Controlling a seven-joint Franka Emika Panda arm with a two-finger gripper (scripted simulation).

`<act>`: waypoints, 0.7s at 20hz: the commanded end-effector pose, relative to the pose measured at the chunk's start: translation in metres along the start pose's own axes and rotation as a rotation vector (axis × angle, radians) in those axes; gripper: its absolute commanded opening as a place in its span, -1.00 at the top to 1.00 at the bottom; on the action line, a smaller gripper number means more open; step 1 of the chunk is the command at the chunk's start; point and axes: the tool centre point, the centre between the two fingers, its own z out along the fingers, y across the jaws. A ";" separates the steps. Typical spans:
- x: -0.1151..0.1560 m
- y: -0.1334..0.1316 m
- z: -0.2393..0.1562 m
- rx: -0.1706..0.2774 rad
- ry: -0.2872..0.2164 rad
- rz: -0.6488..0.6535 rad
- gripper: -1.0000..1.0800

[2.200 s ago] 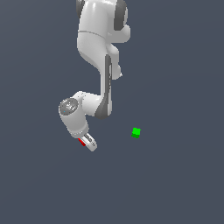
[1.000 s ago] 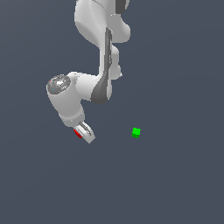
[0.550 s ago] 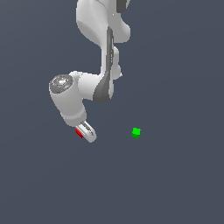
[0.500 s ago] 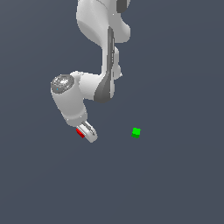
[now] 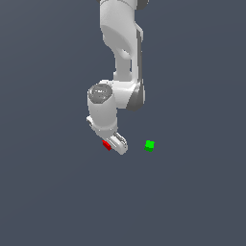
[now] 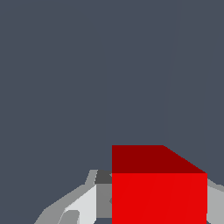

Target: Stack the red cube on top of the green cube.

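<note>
The red cube (image 5: 106, 145) sits between the fingers of my white gripper (image 5: 113, 145), which is shut on it; only a sliver of red shows beside the fingers in the exterior view. The wrist view shows the red cube (image 6: 158, 188) large and close, held between the grey-white fingers (image 6: 83, 203). The green cube (image 5: 149, 145) rests on the dark floor, apart from the gripper, toward the exterior view's right at about the same height in the picture. It is out of the wrist view.
The white arm (image 5: 121, 57) comes down from the top of the exterior view. The plain dark grey floor (image 5: 192, 192) surrounds both cubes.
The gripper, holding the red cube, has swung toward the exterior view's right, closing much of the gap to the green cube. The green cube has stayed put.
</note>
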 end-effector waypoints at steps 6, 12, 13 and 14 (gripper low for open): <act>-0.076 -0.057 0.018 0.001 0.000 -0.001 1.00; -0.126 -0.096 0.030 0.000 0.000 -0.001 1.00; -0.132 -0.101 0.032 0.000 0.000 -0.001 1.00; -0.137 -0.106 0.033 0.000 0.000 -0.001 1.00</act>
